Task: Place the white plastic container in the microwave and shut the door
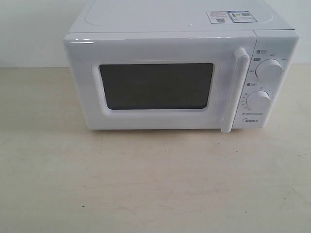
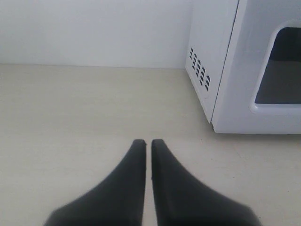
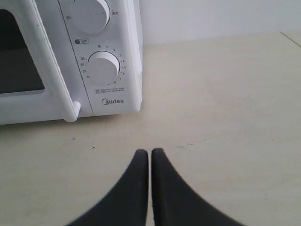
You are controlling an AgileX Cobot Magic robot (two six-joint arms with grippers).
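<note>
The white microwave (image 1: 180, 22) stands at the back of the table, its door (image 1: 87, 87) closed flush, with the dark window (image 1: 156, 86) and the vertical bar handle (image 1: 234, 90). Two round knobs (image 1: 268, 69) and the Midea logo sit at its right. The white plastic container is out of view in every frame. My left gripper (image 2: 146, 142) is shut and empty above the table, short of the microwave's left corner (image 2: 225, 94). My right gripper (image 3: 149, 151) is shut and empty in front of the knob panel (image 3: 104, 67). Neither gripper shows in the exterior view.
Pale beige tabletop (image 1: 146, 184) spreads in front of the microwave. A white wall (image 1: 29, 29) rises behind it. Vent slots (image 2: 200, 69) mark the microwave's left side. Sticker labels (image 1: 231, 17) lie on its top.
</note>
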